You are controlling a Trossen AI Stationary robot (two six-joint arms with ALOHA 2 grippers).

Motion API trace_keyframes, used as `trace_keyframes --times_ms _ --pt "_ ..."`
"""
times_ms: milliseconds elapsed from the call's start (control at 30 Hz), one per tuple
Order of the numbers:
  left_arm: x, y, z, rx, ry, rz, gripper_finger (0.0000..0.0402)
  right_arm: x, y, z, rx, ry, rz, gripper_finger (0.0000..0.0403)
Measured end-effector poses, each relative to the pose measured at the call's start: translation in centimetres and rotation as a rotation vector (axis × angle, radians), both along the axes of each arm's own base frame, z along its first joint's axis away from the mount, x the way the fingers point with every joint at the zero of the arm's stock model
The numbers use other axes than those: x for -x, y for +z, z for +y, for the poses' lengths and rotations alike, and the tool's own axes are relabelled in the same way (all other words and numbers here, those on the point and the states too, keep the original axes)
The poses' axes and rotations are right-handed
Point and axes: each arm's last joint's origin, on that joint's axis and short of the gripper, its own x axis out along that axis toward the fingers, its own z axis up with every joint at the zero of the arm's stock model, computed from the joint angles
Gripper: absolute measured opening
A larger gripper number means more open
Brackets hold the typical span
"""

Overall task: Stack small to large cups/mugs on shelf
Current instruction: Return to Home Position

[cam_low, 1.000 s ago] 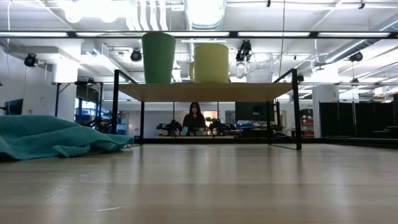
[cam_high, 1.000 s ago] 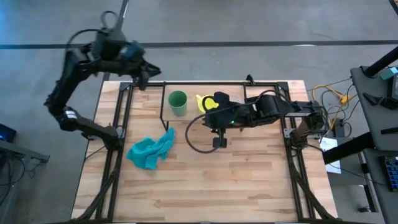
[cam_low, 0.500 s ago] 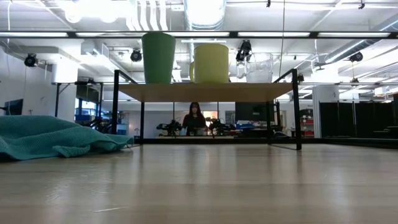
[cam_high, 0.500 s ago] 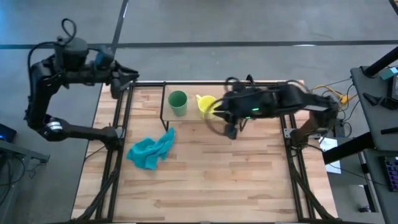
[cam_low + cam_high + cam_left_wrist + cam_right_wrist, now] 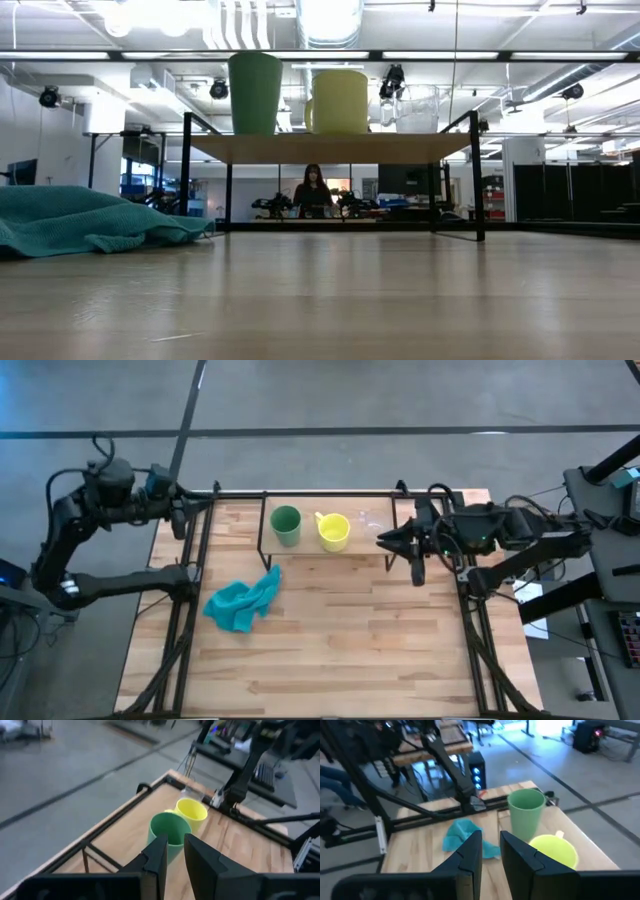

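Observation:
Three vessels stand upright in a row, bases on the shelf's (image 5: pixel 330 148) plank top: the green cup (image 5: pixel 286 525) (image 5: pixel 255 93), the yellow mug (image 5: pixel 333 531) (image 5: pixel 340 101) and the clear glass cup (image 5: pixel 417 108). My right gripper (image 5: pixel 383 541) (image 5: pixel 490 842) is slightly open. It hovers just off the shelf's right end, pointing at the row. My left gripper (image 5: pixel 180 518) (image 5: pixel 175 845) is slightly open too, at the table's far-left corner and well clear of the shelf. Its wrist view looks down on the green cup (image 5: pixel 170 827) and the yellow mug (image 5: pixel 192 810).
A crumpled teal cloth (image 5: pixel 243 600) (image 5: pixel 80 220) lies on the tabletop, left of centre and nearer than the shelf. Black frame rails (image 5: pixel 190 575) run along the table's left and right sides. A person sits far back in the room (image 5: pixel 313 190).
My right gripper has drawn back from over the yellow mug toward the table's right edge, clear of the shelf. My left arm has swung left and nearer, its gripper now at the table's far-left corner. The three vessels have stayed where they were.

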Motion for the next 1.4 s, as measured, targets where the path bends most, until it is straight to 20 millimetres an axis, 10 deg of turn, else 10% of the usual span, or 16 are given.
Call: trace_keyframes --times_ms 667,1400 --pt "4.0 -12.5 -2.8 0.026 -0.043 -0.289 0.0050 6.0 -11.9 -1.0 -0.069 0.119 -0.161 0.0063" --pt "2.0 -18.4 -1.6 0.074 -0.074 -0.256 0.0050 8.0 -20.9 -1.4 -0.115 0.146 -0.200 0.0063"
